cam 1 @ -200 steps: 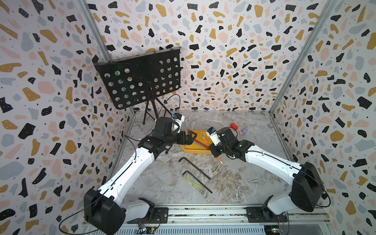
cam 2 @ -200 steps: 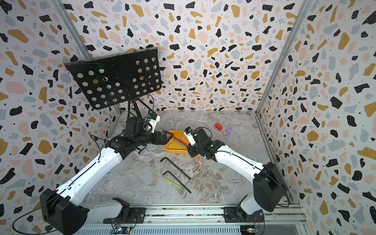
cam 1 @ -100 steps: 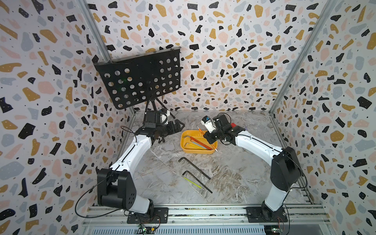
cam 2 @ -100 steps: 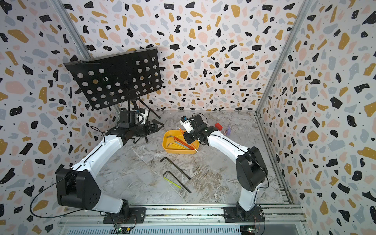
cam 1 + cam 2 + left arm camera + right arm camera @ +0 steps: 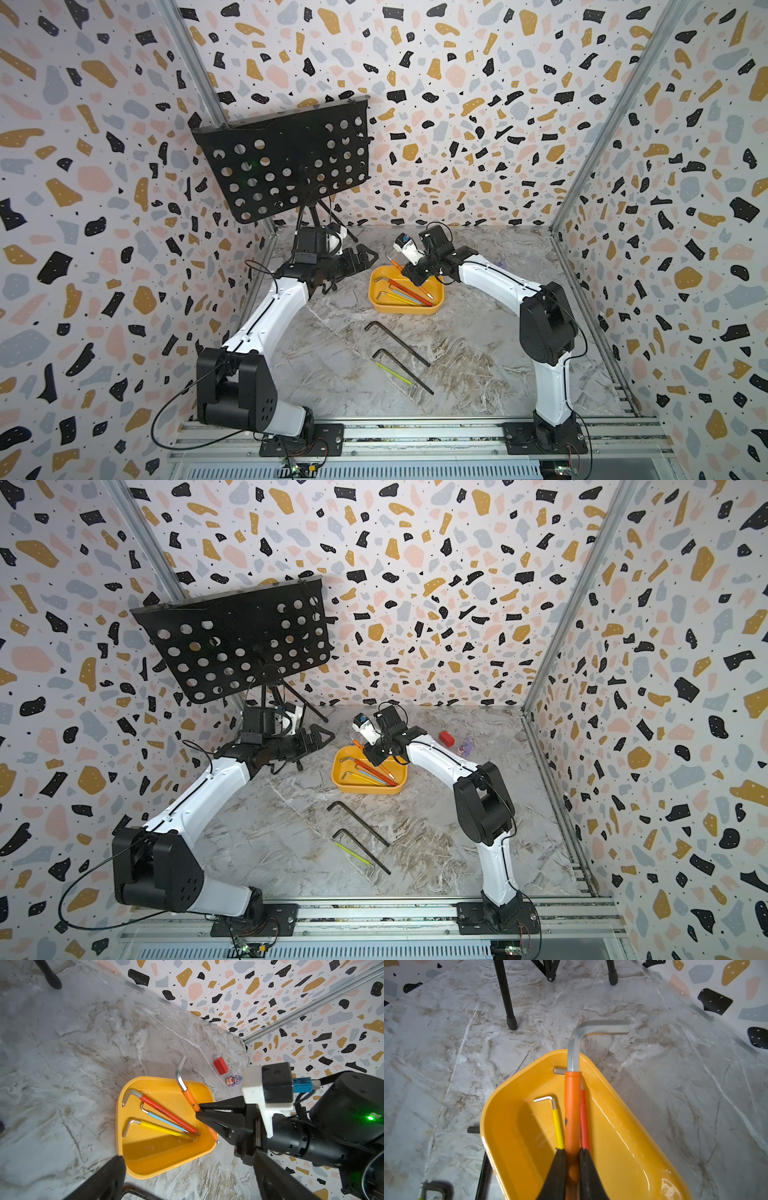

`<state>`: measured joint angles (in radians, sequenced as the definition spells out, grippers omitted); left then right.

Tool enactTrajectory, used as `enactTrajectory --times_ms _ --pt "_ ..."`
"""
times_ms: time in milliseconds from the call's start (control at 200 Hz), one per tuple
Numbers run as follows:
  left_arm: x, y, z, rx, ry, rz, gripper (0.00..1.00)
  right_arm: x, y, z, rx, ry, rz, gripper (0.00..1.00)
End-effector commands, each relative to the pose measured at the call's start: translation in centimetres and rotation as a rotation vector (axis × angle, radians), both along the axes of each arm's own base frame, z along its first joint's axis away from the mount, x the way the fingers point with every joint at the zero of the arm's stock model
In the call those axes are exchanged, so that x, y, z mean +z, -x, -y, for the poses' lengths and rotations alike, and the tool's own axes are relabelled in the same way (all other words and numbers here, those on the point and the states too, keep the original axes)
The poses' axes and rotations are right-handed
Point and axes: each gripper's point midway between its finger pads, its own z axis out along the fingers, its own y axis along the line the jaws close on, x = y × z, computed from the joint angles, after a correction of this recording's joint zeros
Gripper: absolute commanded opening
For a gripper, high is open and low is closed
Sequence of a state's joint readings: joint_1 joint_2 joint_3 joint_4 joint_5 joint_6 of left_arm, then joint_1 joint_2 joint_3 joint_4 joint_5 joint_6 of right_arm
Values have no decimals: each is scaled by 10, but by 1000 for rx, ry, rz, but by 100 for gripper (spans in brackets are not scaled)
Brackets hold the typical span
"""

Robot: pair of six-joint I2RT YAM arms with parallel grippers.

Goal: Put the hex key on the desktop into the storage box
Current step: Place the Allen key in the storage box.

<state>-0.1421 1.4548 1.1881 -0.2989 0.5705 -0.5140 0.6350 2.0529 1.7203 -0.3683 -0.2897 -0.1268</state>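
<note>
Clamping orange hex key (image 5: 572, 1109), over storage box (image 5: 508, 1136)

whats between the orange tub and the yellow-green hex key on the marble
In both top views, two lie between them: the black hex key nearer the storage box, and the second black hex key beside the yellow-green hex key.
</note>
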Motion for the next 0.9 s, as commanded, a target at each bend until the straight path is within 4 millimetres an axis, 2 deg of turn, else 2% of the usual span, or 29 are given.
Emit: enactTrajectory --times_ms 0,310,626,896 --pt "8 0 2 -6 15 38 100 23 -4 -9 66 -37 55 0" --pt "10 0 -1 8 3 48 100 -16 -13 -6 111 75 71 0" --pt "8 -1 -1 9 8 40 100 -38 -6 -6 134 87 13 0" --pt "5 -2 0 9 10 28 100 -49 1 -11 141 70 -69 0"
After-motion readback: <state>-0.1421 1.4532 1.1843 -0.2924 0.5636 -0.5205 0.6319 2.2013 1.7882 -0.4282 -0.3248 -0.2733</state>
